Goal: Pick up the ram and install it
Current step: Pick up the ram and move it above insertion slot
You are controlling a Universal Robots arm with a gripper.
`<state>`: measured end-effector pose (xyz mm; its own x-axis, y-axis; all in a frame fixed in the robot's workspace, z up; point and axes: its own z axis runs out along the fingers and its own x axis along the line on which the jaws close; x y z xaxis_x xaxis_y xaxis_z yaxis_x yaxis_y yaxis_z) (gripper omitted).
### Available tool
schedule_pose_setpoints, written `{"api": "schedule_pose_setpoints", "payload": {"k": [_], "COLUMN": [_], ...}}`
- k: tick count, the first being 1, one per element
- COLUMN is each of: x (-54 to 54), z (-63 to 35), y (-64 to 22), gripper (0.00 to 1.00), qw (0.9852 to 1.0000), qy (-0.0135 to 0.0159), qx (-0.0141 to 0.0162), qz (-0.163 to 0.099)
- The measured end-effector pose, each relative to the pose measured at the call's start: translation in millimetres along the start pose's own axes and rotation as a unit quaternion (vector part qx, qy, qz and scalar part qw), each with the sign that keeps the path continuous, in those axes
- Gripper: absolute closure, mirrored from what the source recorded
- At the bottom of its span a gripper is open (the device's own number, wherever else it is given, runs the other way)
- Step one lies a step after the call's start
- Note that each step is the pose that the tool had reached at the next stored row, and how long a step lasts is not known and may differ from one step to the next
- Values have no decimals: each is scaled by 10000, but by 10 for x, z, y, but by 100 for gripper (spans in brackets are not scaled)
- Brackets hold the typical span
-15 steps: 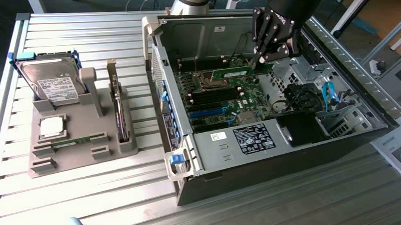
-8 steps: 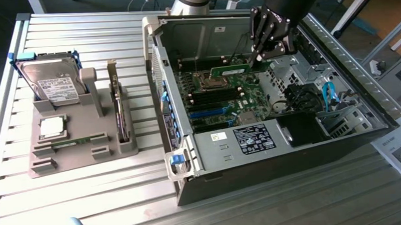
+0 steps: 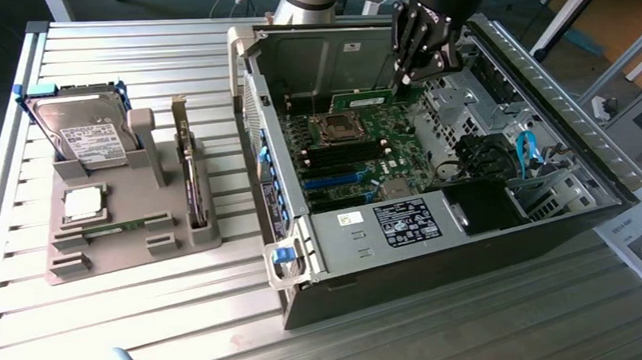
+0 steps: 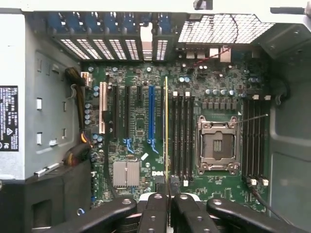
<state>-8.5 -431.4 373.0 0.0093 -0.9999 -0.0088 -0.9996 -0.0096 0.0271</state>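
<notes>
**Clerk:** Item 1, largest?

**Keeper:** Computer case point(image 3: 345, 239), side panel off, lying open on the slatted table point(image 3: 144, 314). Item 2: motherboard point(image 4: 141, 121), flat on the case floor.

**Clerk:** Item 3?

**Keeper:** Gripper point(image 4: 167, 211), black, hanging over the far end of the board in the exterior view. Its jaws are clamped on the ram.

**Clerk:** Items 4 and 5?

**Keeper:** Processor socket point(image 4: 217, 145), square, empty, with a metal frame. Then a bank of 4 dark memory slots point(image 4: 182, 136), just beside that socket.

**Clerk:** Item 6, the ram point(image 4: 166, 136)?

**Keeper:** Thin green stick, seen edge-on from the wrist. It is held upright and runs parallel to the 4 slots, just beside the bank's outer slot on the side away from the socket. I judge it not yet seated, but I cannot tell whether it touches the board.

**Clerk:** Handling note?

**Keeper:** My judgement:
- Centre the edge over 1 slot, not beside it.
- Keep the stick vertical and parallel to the slot.
- Make sure the notch matches the slot's key.
- Press straight down and evenly along its length. A tilted push could jam 1 end or stress the board.
</notes>
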Motion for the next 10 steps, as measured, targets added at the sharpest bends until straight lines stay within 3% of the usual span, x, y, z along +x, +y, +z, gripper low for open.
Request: {"api": "schedule_pose_setpoints", "payload": {"k": [2, 4, 5, 7, 10], "x": [-13, -19, -20, -20, -20], "z": [2, 3, 4, 3, 4], "y": [0, 0, -1, 0, 0], "gripper": [88, 88, 88, 88, 88], "qw": [10000, 9999, 9999, 9999, 9999], "qy": [51, 123, 139, 140, 139], "qx": [-1, -2, -2, -2, 23], "qz": [2, 4, 3, 4, 4]}}
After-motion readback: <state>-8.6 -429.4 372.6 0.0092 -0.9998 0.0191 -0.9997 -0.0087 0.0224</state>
